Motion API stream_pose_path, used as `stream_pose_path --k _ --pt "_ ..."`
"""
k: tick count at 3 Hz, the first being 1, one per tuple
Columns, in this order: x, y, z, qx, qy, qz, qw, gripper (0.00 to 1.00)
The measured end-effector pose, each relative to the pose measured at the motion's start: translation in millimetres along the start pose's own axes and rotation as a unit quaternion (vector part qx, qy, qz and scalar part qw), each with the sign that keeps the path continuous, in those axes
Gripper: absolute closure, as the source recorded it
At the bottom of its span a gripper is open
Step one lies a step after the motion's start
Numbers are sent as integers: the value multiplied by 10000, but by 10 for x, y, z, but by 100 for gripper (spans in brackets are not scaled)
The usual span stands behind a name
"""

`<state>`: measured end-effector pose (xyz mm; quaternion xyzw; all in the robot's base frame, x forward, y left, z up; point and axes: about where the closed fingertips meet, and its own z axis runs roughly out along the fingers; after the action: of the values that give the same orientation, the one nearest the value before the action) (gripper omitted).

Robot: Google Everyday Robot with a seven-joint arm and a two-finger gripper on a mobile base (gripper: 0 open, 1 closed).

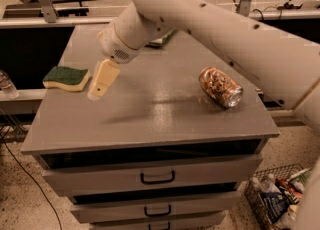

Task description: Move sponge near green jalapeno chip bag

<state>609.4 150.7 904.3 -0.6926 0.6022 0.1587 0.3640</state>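
while the gripper (102, 81) hung just beside the sponge (66, 77), sponge lay to its camera-left at the cabinet top's (150, 109) edge, long axis crosswise. grip state: could not tell. green jalapeno chip bag (161, 39) sat rearward, half hidden.

Arm (215, 21): thick off-white tubular shell dotted with small dark screw holes. Wrist (119, 49): rounded, with perforated grille patch. Gripper (101, 81): cream-tan, at 9 o'clock from frame centre.
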Motion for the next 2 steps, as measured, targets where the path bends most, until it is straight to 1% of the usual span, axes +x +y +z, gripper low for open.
stream_pose_path --k 1,2 --pt "-44 -114 392 -91 -138 0 9999 0" --pt "-83 -188 728 -210 -280 155 9993 0"
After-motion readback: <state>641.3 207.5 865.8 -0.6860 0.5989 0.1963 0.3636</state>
